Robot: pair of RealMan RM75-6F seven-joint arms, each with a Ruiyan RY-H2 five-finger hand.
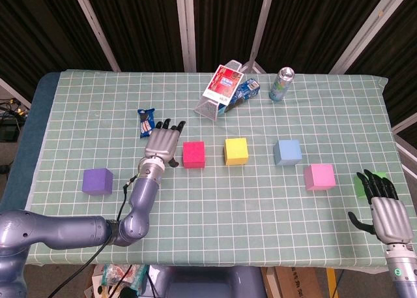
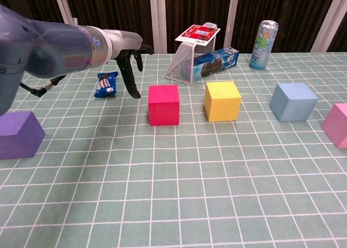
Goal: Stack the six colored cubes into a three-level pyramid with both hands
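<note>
Six cubes lie unstacked on the checked tablecloth (image 1: 215,200), so nothing of the pyramid is built and the step in hand looks like the first reach. The left hand (image 1: 162,141) hovers with its fingers (image 1: 167,124) apart and holding nothing, and the red cube (image 1: 194,154) sits just beside it on the inner side, apart from it as far as the head view shows. Beyond the red cube from that hand come the yellow cube (image 1: 236,150), the blue cube (image 1: 287,152) and the pink cube (image 1: 319,177), in a loose row; the purple cube (image 1: 98,180) lies well to the outer side of the hand, toward the table's left edge. The right hand (image 1: 386,210) waits over the near right corner, fingers spread and empty, with the green cube (image 1: 362,183) partly hidden just past its fingertips. To do the reach well, I judge the left hand should close across two opposite side faces of the red cube and lift it straight, leaving its neighbour undisturbed. The red cube has no long axis; it rests flat, its sides roughly square to the cloth's grid. A blue snack packet (image 1: 146,122) lies just left of the left hand's fingertips and is best avoided.
</note>
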